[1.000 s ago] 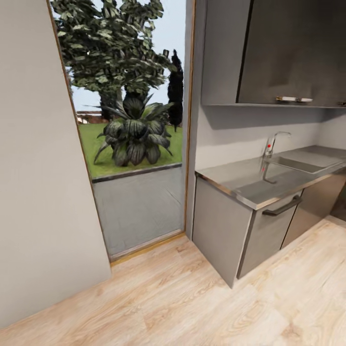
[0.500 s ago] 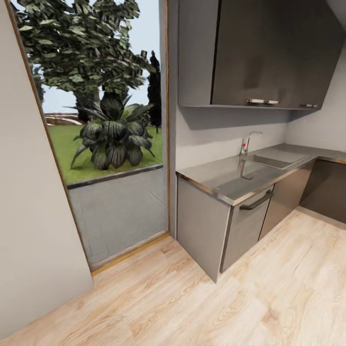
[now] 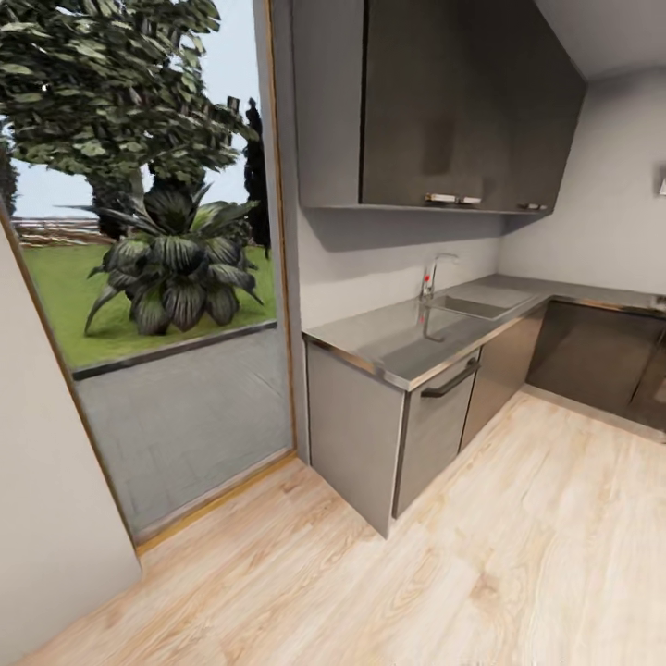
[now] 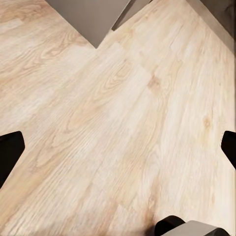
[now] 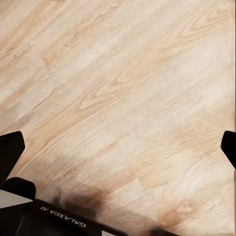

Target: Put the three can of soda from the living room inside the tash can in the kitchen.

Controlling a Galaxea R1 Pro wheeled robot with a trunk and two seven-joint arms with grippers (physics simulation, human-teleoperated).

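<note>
You're facing a steel counter in the kitchen, w/ sink and tap set in it, dark wall cupboards above it, a glass door just left of it. Wood floor runs in front. No cans or bin here to place. Left gripper spread wide over bare planks, a grey cabinet corner beyond its tips. Right gripper also spread, nothing held, above floor.
</note>
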